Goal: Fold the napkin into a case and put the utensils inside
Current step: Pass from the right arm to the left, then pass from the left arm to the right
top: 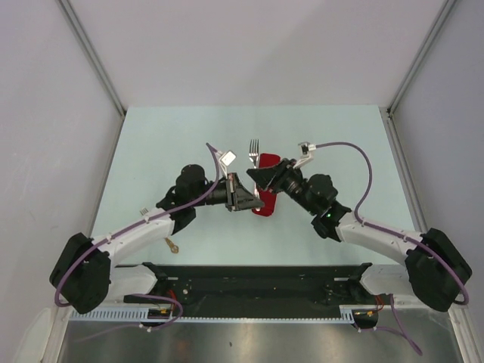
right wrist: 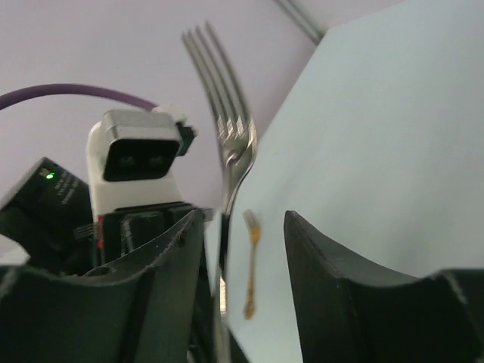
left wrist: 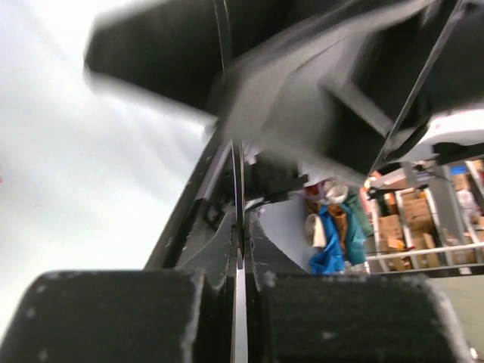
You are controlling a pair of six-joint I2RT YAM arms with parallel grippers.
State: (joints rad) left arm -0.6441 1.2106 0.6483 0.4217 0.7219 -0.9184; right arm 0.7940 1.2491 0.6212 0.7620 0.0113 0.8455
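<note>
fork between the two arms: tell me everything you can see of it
The fork is slim, shiny metal, silvery to pale gold, with about four tines. It is held off the table, tines up and away from the arm bases, above the red napkin. Its handle runs down between the parted fingers of the right hand, close to one; the left hand looks shut on its lower end.

Setting: robot test cell, lab or workshop. Pale surface boxed in by plain grey panels on metal frame posts. Two cabled arms bolted at its near edge. Beyond the cell: shelving stacked with cardboard boxes.
</note>
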